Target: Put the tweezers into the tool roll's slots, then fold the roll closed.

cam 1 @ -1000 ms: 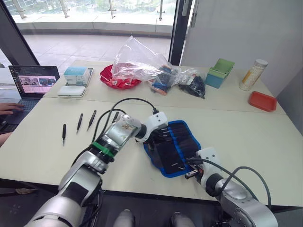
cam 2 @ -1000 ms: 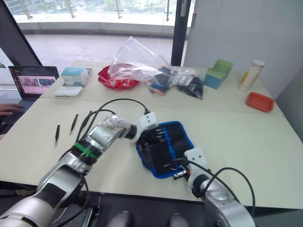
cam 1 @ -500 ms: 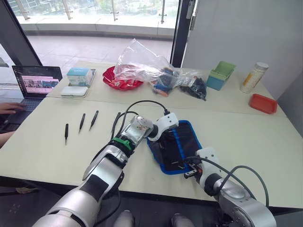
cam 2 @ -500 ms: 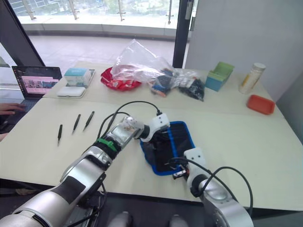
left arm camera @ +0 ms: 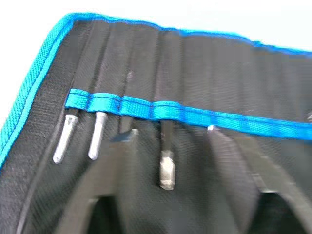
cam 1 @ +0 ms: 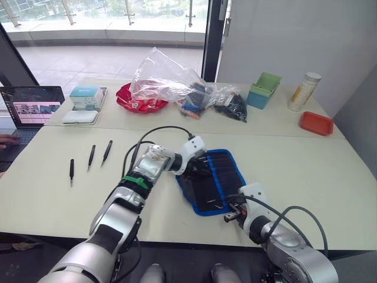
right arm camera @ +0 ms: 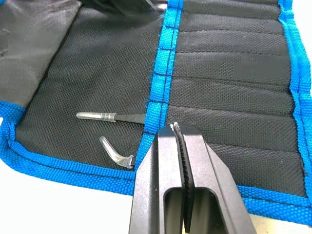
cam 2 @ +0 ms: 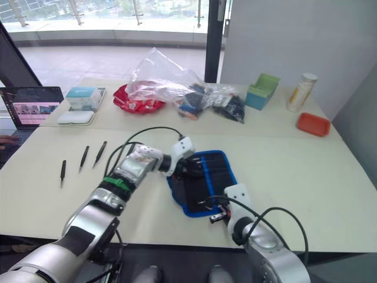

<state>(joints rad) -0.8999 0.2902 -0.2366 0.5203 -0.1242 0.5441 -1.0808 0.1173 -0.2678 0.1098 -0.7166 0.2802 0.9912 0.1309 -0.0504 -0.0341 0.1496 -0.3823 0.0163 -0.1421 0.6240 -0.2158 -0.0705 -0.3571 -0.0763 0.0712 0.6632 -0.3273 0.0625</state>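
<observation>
The tool roll (cam 1: 211, 180) lies open on the bench (cam 1: 306, 165), and the left gripper (cam 1: 199, 167) hovers over its far-left part, its two black fingers (left arm camera: 122, 161) spread apart with nothing between them. Just ahead of those fingers runs the blue centre stripe (left arm camera: 195, 115), with the slots (left arm camera: 146, 53) beyond it and capped tips of several tweezers already pushed under the stripe. The right gripper (cam 1: 232, 210) sits at the roll's near edge, its fingers (right arm camera: 183, 161) pressed together with at most a hairline gap and nothing seen between them; their tips rest on the stripe. Just beside them lie two clear-capped tips, one straight, one bent.

Three loose tweezers (cam 1: 91, 158) lie on the bench well off to the left gripper's outer side, toward the laptop (cam 1: 29, 112).

Against the picture half a second ago, the left gripper has drawn back slightly toward the roll's left edge. A fourth tweezer that lay on the bench close behind the left forearm is no longer visible there. The right gripper has stayed at the roll's near edge. The roll has not moved on the bench; the camera has shifted.
</observation>
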